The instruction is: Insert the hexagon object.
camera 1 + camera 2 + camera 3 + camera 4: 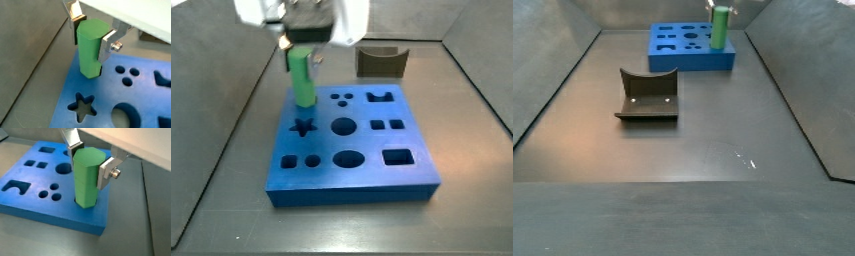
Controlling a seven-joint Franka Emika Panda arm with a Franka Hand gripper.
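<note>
Green peg clamped in the fingers, standing at the hexagonal hole in the blue block's corner.

Nearest the wrist camera is the hexagon object [85,177], upright, with the fingers [105,172] pressed flat against two opposite sides; the gripper [89,31] holds its upper part. Below the fingers, the peg's lower end sits at the blue block [35,185], close to the rim, just beside the star cutout [82,105]. My worry: if the peg's facets aren't turned to match the hexagonal hole, or it's offset, it could jam on the rim or slip in the pads. The arm hangs straight down over the bench [714,140]; far off stands the dark curved block [382,60].
</note>
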